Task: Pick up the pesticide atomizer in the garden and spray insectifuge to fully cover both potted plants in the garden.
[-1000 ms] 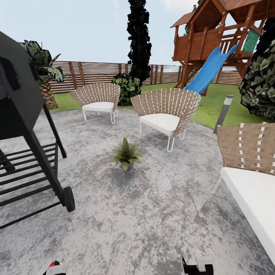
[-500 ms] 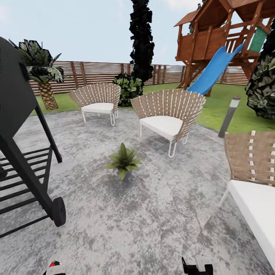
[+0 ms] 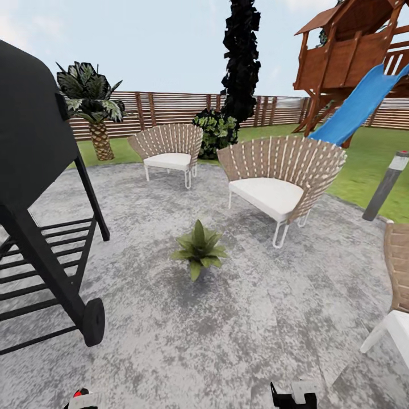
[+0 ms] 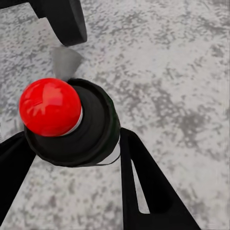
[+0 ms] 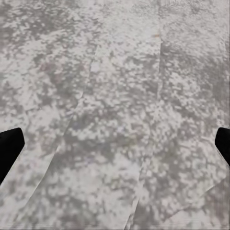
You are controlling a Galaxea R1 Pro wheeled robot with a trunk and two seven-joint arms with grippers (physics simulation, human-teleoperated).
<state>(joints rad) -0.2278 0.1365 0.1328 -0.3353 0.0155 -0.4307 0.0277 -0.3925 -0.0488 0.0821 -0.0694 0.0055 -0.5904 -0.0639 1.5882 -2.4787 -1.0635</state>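
One potted plant (image 3: 199, 250), a low rosette of broad pointed green leaves, stands on the grey mottled stone patio (image 3: 227, 341) of the garden, near the middle of my head view; its pot is hidden under the leaves; I cannot make out the second plant.

In my left wrist view, my left gripper (image 4: 76, 158) has its two black fingers (image 4: 143, 187) set either side of a black round object topped with a red ball (image 4: 50, 108); I cannot tell whether this is the pesticide atomizer, nor whether the fingers actually press on it; the stone floor and a black wheel (image 4: 67, 19) lie beyond it.

In my right wrist view, my right gripper (image 5: 115, 148) is spread wide with nothing between the fingers; only the black fingertips (image 5: 9, 148) show at either edge, over bare stone.

To my left of the plant stands a black grill (image 3: 34, 187) on a slatted frame with a wheel; beyond the plant, a wicker chair (image 3: 281, 179) with a white cushion sits near, and a second wicker chair (image 3: 168, 150) sits further back; a grey bollard lamp (image 3: 387, 184) stands at the patio edge on my right; green lawn (image 3: 363, 165), a slatted brown fence (image 3: 170, 111), a palm (image 3: 94, 108), a dark tall tree (image 3: 241, 57), and a wooden play tower with a blue slide (image 3: 355, 108) close the scene.
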